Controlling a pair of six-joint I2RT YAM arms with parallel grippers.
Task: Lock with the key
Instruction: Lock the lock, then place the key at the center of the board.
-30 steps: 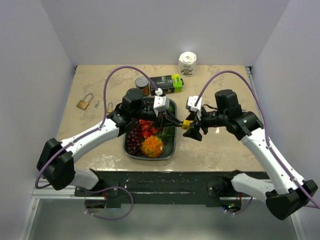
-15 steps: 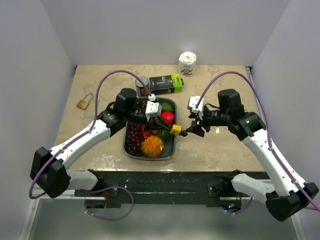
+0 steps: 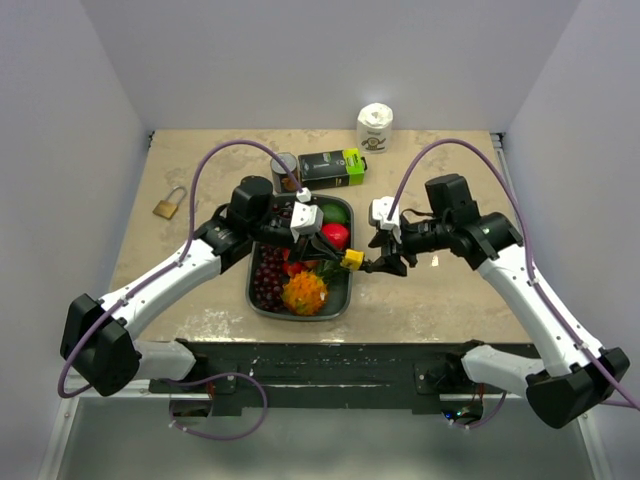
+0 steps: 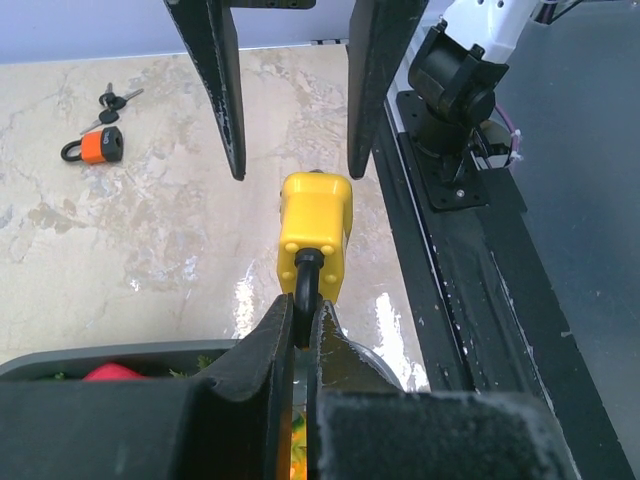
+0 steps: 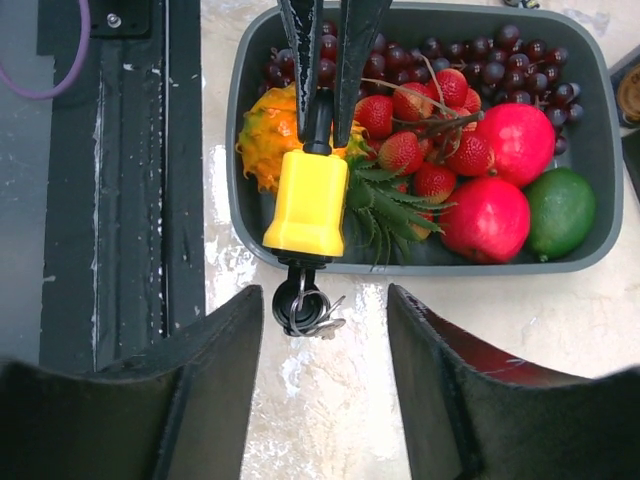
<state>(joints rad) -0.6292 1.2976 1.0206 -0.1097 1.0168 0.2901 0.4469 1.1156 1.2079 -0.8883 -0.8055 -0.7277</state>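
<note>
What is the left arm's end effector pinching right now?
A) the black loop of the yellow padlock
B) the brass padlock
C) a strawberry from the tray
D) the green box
A: the left end effector is shut on the black loop of the yellow padlock.

- Overhead view: light was soft and even, falling from above; shadows on the table (image 3: 440, 300) were faint.
- Left wrist view: white glare lay on the glossy table near its front edge, beside the yellow padlock (image 4: 315, 235).
- Both wrist views: the near foreground was dark and slightly blurred.
</note>
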